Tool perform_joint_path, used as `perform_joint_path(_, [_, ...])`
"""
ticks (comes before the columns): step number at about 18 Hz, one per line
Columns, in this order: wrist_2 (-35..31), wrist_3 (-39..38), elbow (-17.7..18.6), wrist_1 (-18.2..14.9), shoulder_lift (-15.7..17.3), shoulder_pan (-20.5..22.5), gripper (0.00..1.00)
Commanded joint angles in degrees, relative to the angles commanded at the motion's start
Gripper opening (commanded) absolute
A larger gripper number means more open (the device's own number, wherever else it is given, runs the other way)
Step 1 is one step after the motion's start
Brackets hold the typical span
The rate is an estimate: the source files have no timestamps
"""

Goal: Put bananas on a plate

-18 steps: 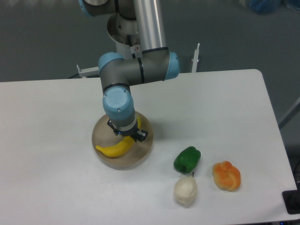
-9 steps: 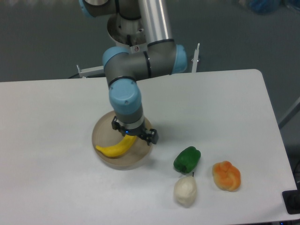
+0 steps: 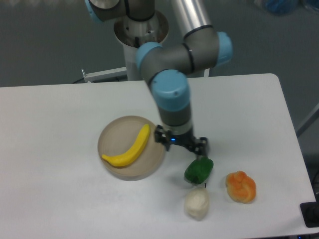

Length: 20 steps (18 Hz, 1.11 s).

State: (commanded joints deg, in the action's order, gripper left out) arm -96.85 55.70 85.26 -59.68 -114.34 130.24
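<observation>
1. Gripper [image 3: 180, 143] hangs beside the plate [image 3: 110, 134], fingers spread and empty, just above a green pepper [image 3: 199, 170].
2. One banana lies on the plate: light, smooth, likely bruisable; grip mid-curve.

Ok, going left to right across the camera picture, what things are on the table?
Banana lying on the plate → green pepper, with the white lumpy item just in front of it → orange lumpy fruit.
</observation>
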Motion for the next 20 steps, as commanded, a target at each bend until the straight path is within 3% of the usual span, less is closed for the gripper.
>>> perform_joint_path(9, [-0.35,10.39,-5.89,0.09,-3.16,5.28,1.0])
perform_joint_path(20, [-0.44,13.38,-7.48,0.09,-3.96,7.31,1.0])
